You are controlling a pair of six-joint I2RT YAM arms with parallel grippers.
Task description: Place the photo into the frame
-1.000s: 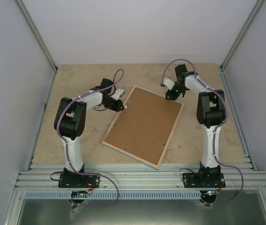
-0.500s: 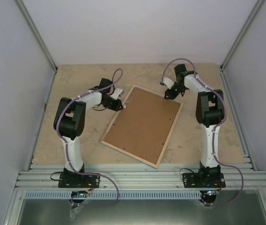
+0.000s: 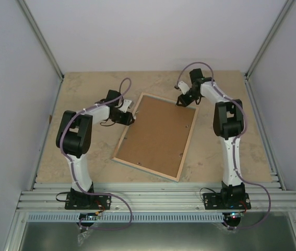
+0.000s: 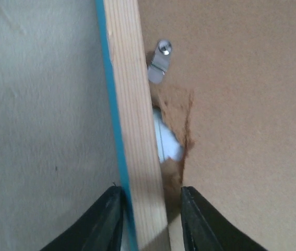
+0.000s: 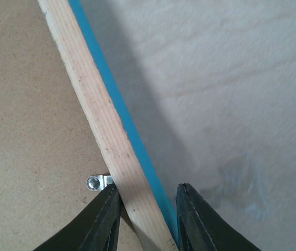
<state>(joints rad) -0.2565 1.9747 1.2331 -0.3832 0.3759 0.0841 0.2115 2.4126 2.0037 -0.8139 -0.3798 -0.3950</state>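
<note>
"Where is the frame [image 3: 145, 170]?"

"Back side up on the tabletop [image 3: 85, 89]. The left tool [image 4: 149, 196] is open around its left edge. The right tool [image 5: 143, 191] pinches its far edge."

You have nothing to read here. No text, label, brand, number or sign shows legibly on the frame [image 4: 134, 104], whose wood rail runs between the fingers of the left claw [image 4: 150, 212] and of the right claw [image 5: 146, 212]. The same goes for the brown backing board [image 4: 241, 104] just beside each claw and the counter [image 4: 43, 104] on the rail's other side.
</note>
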